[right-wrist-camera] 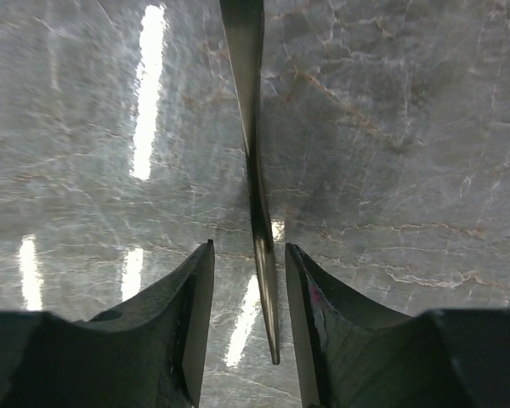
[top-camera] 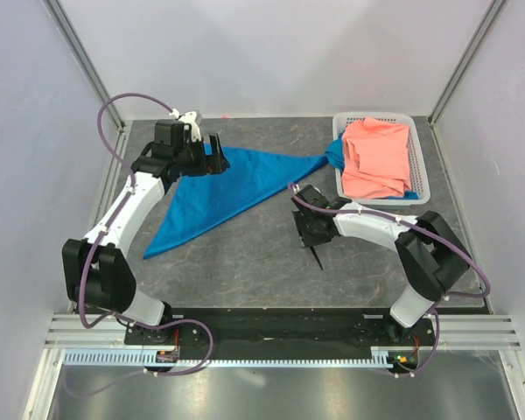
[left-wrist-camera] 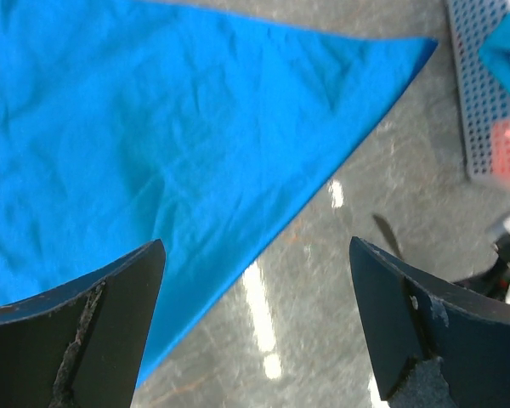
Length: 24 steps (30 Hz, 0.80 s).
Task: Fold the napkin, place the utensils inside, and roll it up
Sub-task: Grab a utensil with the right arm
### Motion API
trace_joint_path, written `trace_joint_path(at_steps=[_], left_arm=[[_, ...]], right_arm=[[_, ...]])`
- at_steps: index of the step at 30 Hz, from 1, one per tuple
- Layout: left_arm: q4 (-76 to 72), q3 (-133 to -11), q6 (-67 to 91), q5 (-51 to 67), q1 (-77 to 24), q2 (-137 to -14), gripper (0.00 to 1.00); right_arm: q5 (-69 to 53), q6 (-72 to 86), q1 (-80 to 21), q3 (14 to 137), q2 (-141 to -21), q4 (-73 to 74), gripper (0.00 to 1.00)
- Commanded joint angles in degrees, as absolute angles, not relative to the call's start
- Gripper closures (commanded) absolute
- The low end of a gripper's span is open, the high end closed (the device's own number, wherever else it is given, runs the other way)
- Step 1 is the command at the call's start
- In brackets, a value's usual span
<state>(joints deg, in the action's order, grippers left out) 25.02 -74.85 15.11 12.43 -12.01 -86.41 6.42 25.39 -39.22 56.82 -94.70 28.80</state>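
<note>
Grey marbled tabletop (top-camera: pixel 245 271): the blue napkin (top-camera: pixel 219 188) lies folded into a triangle, the left gripper (left-wrist-camera: pixel 255 246) spread wide above it. Nearby the right gripper (right-wrist-camera: pixel 249 248) straddles the black knife (right-wrist-camera: pixel 253 170), jaws narrowly apart; likely next, a pinch and carry onto the cloth.

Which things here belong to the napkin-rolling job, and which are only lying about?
For the job:
- napkin, folded to a triangle
- knife, lying between the fingers of the right pincer
- left pincer, open over the napkin

Lying about:
- basket
- pink cloth in the basket
- blue scrap under the pink cloth
</note>
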Motion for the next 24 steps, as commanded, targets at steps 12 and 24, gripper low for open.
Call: trace_joint_path(at_steps=[12,24], left_arm=[[26.72,-71.63,12.66,14.06,-12.13,-81.75,0.04],[26.80,-71.28,13.27,14.59,-12.13,-77.26,0.03]], right_arm=[[12.57,25.84,-42.10,57.13,-100.72,31.99,0.77],[7.82,35.14,-45.26,67.66,-98.97,35.60,1.00]])
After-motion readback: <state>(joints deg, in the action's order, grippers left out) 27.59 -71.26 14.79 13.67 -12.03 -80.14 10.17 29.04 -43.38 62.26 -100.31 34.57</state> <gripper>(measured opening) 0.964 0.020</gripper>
